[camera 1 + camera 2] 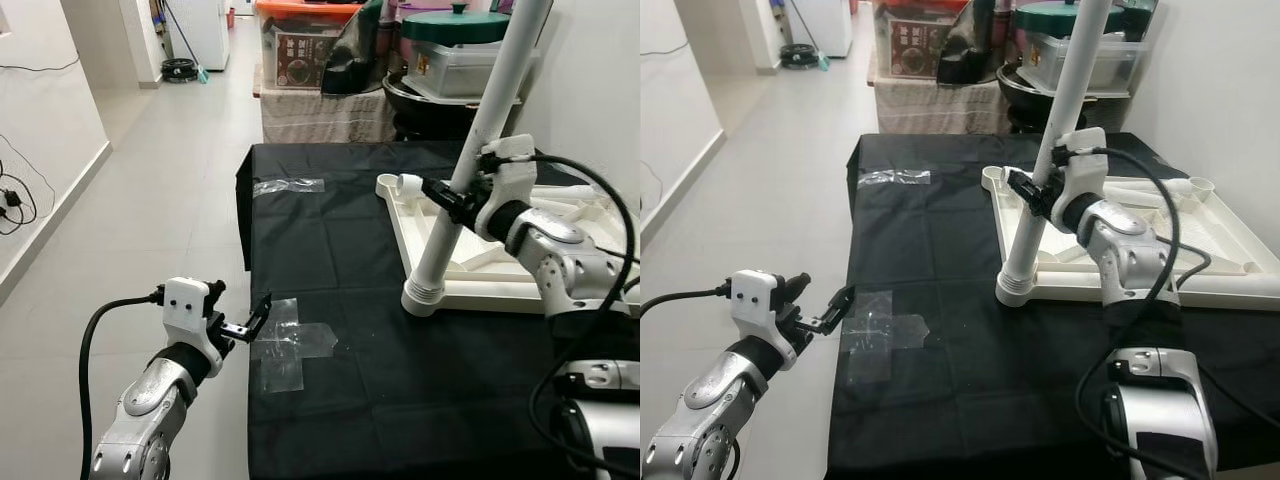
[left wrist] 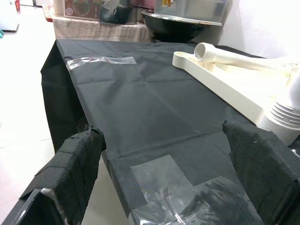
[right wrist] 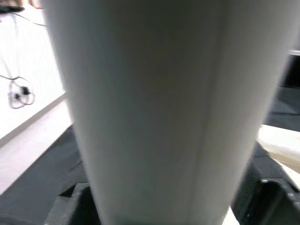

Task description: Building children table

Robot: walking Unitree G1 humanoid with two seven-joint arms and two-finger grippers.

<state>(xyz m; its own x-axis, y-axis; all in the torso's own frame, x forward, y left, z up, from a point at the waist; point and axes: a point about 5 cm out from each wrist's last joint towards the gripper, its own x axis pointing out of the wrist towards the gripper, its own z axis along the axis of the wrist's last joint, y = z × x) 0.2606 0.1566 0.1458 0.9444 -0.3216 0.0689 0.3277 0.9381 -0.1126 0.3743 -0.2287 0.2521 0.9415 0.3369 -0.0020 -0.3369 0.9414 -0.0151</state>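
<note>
1. My right gripper has its fingers clamped around the white table leg; the leg stands slightly tilted in the near corner socket of the upturned white tabletop, right of centre in the head views; in the right wrist view the leg sits close against the lens.
2. If the leg is not fully seated, the lean could turn into cross-threading or a jam; pushing sideways would cause it, so I judge the force should run straight down the leg's axis.
3. The tabletop lies loose on the black-clothed worktop; a hard twist could drag it across the cloth, or bunch the cloth where the clear tape holds it.
4. A spare leg lies on the tabletop's far side; a shifting top might roll it off.
5. My left gripper hovers at the worktop's near left edge, lower left of the frame, fingers spread wide and holding nothing; it braces nothing, so the tabletop has no counter-hold.
</note>
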